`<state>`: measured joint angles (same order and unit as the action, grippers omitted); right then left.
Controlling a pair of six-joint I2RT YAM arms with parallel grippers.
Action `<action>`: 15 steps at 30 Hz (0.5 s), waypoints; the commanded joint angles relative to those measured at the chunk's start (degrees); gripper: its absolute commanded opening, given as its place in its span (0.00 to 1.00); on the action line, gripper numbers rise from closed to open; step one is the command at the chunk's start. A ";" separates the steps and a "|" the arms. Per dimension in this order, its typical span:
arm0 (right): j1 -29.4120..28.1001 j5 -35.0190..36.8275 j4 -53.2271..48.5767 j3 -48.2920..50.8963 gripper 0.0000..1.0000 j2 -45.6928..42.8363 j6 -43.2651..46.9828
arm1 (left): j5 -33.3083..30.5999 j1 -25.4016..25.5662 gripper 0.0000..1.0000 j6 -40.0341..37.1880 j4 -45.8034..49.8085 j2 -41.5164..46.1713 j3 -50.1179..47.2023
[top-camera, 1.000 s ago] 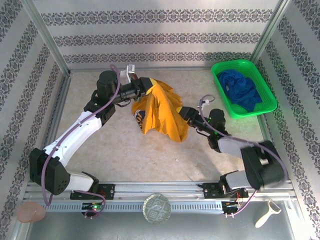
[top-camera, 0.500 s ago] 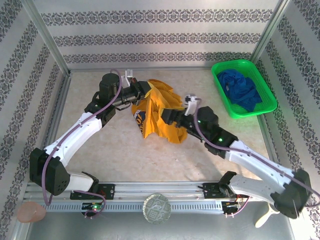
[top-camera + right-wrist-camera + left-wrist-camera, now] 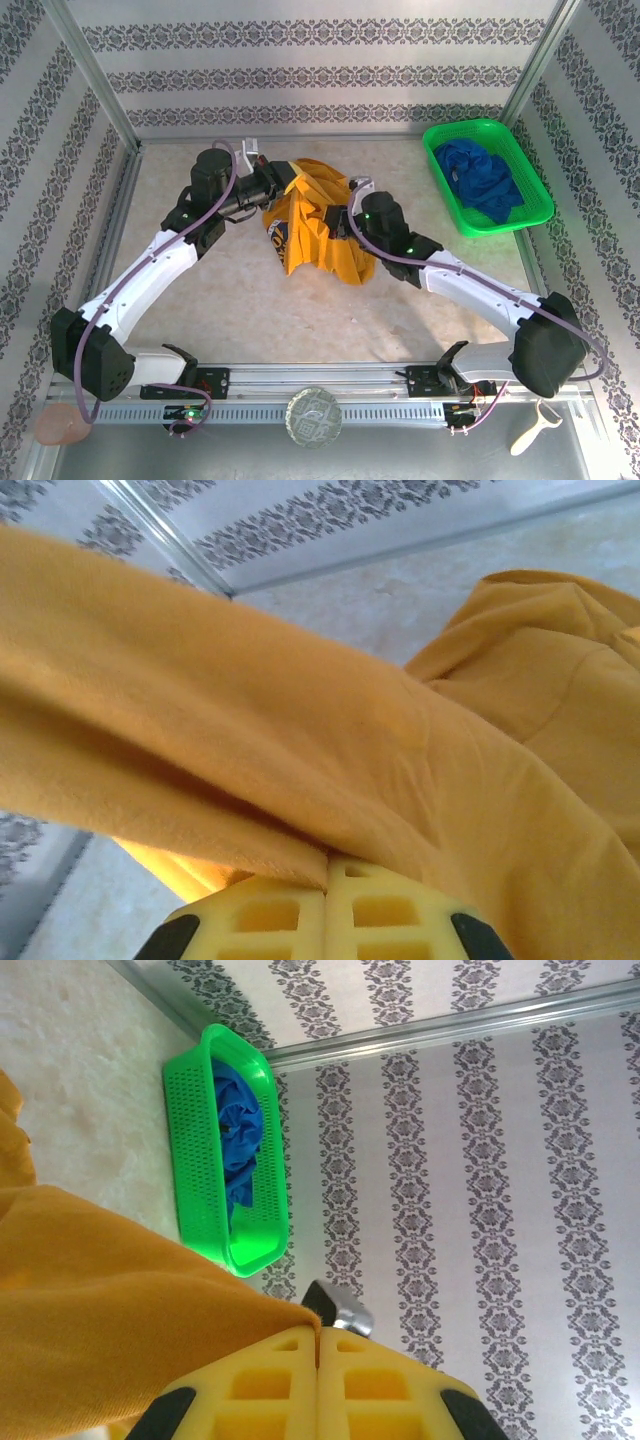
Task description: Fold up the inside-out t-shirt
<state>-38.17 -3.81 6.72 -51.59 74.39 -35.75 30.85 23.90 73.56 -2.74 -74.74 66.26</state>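
We stretched both arms inward, the mustard t-shirt [image 3: 322,240] bunched over the table [image 3: 250,300] between them. Our left gripper [image 3: 278,187] clenched its edge; our right gripper [image 3: 336,216], beside it a second earlier, had clamped a fold.

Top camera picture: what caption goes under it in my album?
The left end effector and right end effector pinch the bunched mustard t-shirt, near a green basket holding blue cloth.

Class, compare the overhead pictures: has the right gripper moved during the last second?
Yes. The right gripper has shifted left, away from the green basket, and onto the mustard t-shirt.
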 commanded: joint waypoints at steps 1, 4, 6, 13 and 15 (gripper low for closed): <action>3.29 -15.80 6.69 1.49 0.00 -2.74 0.41 | -2.13 -0.96 0.00 -1.03 0.42 -0.20 -0.91; 6.06 -31.07 13.21 2.61 0.00 -4.30 -1.71 | -2.24 -2.83 0.00 -1.69 -0.57 -2.18 -1.42; 7.39 -40.10 20.77 3.07 0.00 -4.45 -6.24 | -2.11 -4.00 0.00 -2.13 -2.04 -3.97 -2.11; 8.58 -49.87 41.22 3.23 0.00 0.37 -19.88 | 0.32 -5.39 0.00 -2.12 -8.33 -8.48 -4.43; 9.44 -49.10 43.56 4.10 0.00 1.99 -21.33 | 1.07 -5.55 0.02 -2.52 -9.44 -8.48 -4.74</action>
<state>-29.69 -46.70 37.56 -48.73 74.87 -51.16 31.88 19.18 72.25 -6.94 -83.37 62.06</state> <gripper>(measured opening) 0.057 0.043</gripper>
